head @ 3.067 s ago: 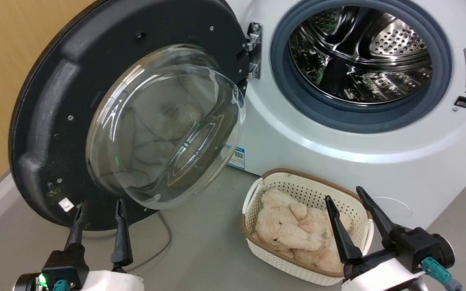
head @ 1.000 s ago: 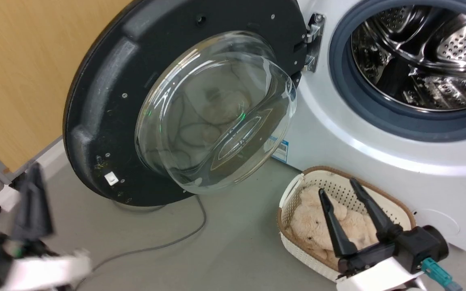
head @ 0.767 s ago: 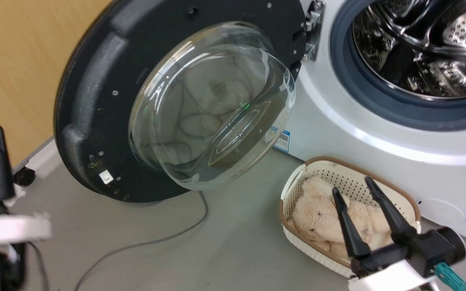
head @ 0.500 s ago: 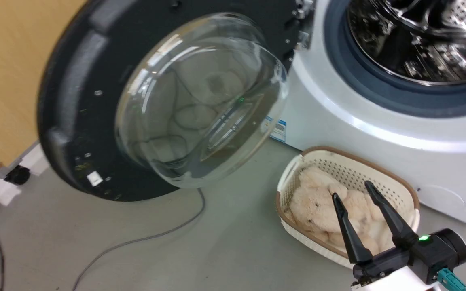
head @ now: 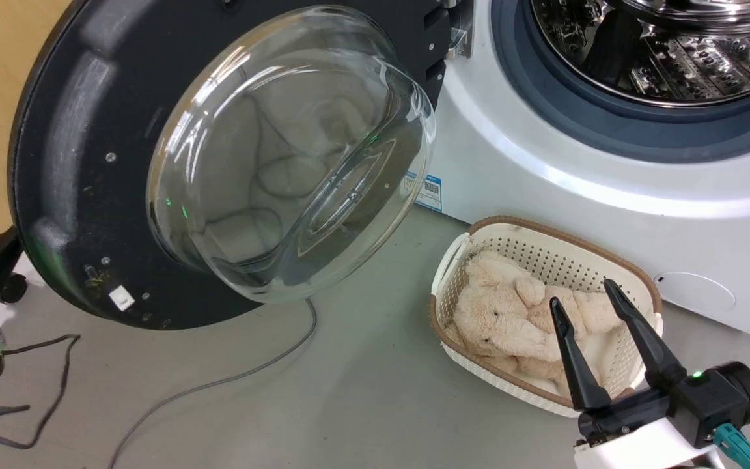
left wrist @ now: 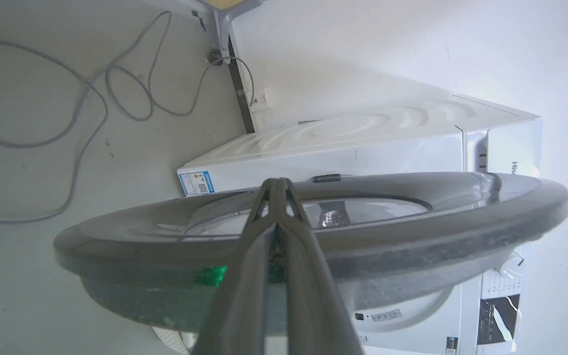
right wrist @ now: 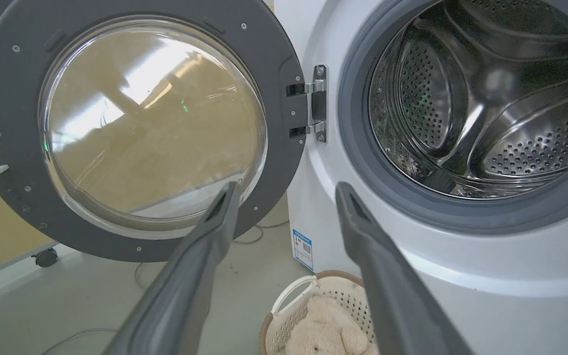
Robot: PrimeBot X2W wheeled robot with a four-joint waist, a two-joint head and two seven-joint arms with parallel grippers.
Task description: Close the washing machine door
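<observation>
The head camera looks steeply down from close range on the open washing machine door (head: 75, 163) and the washing machine (head: 544, 169). The right wrist camera faces both head-on from lower down. The left wrist camera, rolled sideways, sits close by the door's rim, with the machine beyond.

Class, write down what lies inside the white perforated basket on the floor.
Cream plush toys lie in the basket; part of its bottom, at the right end, is bare and can be seen.

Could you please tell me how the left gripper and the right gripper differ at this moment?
The left gripper is shut, fingers together; the right gripper is open. The left lies across the rim of the washing machine door, on its outer side; the right is near the basket. Both hold nothing.
</observation>
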